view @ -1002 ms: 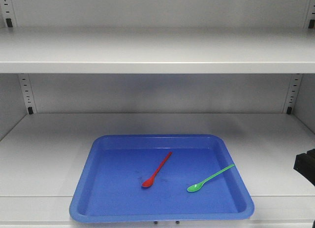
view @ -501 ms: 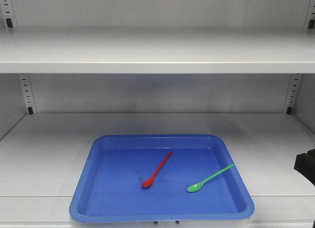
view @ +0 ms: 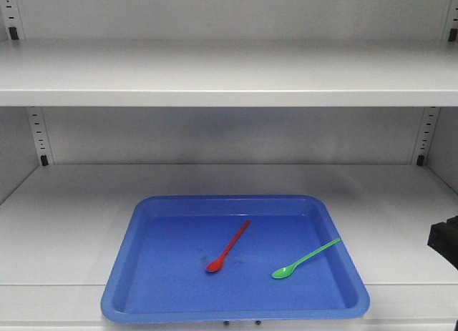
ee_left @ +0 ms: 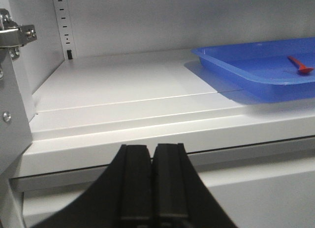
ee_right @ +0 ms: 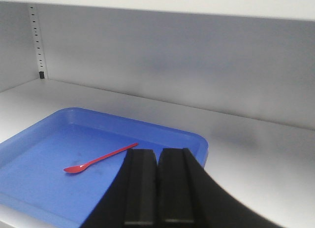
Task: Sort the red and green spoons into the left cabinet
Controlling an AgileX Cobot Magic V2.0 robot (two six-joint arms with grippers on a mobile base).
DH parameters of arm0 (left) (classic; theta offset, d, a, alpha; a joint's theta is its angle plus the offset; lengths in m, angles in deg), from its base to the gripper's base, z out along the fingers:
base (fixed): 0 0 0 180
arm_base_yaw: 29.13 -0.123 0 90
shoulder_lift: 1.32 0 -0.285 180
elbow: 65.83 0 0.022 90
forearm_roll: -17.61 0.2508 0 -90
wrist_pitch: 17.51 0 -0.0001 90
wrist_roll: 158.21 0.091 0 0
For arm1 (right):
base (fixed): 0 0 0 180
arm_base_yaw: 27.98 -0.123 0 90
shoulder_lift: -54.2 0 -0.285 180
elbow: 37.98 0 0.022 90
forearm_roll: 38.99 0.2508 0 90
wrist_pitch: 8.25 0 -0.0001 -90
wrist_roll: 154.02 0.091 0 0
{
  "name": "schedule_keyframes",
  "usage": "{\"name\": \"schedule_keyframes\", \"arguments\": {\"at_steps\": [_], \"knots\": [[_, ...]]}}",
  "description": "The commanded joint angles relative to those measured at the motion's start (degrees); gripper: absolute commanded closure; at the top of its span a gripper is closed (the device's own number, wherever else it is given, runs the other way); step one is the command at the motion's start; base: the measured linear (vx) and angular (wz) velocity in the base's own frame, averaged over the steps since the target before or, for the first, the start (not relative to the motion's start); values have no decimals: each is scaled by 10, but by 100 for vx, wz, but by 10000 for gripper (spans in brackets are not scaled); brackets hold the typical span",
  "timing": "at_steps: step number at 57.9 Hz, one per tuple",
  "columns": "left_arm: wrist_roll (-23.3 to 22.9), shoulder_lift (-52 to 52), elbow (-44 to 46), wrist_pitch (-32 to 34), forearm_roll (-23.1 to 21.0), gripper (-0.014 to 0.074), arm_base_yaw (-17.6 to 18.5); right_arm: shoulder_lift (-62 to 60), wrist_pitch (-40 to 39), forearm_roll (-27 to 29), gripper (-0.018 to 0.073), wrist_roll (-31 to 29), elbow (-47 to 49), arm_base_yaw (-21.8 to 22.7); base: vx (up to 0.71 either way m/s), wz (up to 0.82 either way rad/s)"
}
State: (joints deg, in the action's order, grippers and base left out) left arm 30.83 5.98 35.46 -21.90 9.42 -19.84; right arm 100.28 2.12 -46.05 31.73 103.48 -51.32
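Since both spoons lie loose inside the blue tray (view: 122, 274) on the lower shelf (view: 64, 216) of the grey cabinet (view: 229, 73), they already sit where sorting should leave them, or else wait there to be picked; which of the two, I cannot tell. The red spoon (view: 229, 245) rests near the tray's middle, its bowl toward the near edge and its handle slanting far and right. The green spoon (view: 306, 258) lies to its right at much the same slant, well apart from it, its handle tip close to the tray's right wall. The tray's raised rim likely keeps the thin spoons from sliding off the smooth shelf.

The left claw (ee_left: 151, 154) hangs just outside the shelf's near left edge, its two black fingers pressed together and holding nothing. The right claw (ee_right: 158, 156) hovers by the tray's right side, fingers likewise closed with only a hairline gap, empty. Neither touches a spoon.

No brand, label or readable writing shows on the tray, the spoons or the cabinet
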Motion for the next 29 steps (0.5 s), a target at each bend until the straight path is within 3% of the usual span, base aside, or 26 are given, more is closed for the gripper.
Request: {"name": "schedule_keyframes", "arguments": {"at_steps": [1,29], "knots": [[-5,-11,1,44,-4,596,-2,-2,-47,-2,565,-2,17,-2,0,0],[-5,-11,1,44,-4,596,-2,-15,-41,6,565,-2,-14,-2,0,0]]}}
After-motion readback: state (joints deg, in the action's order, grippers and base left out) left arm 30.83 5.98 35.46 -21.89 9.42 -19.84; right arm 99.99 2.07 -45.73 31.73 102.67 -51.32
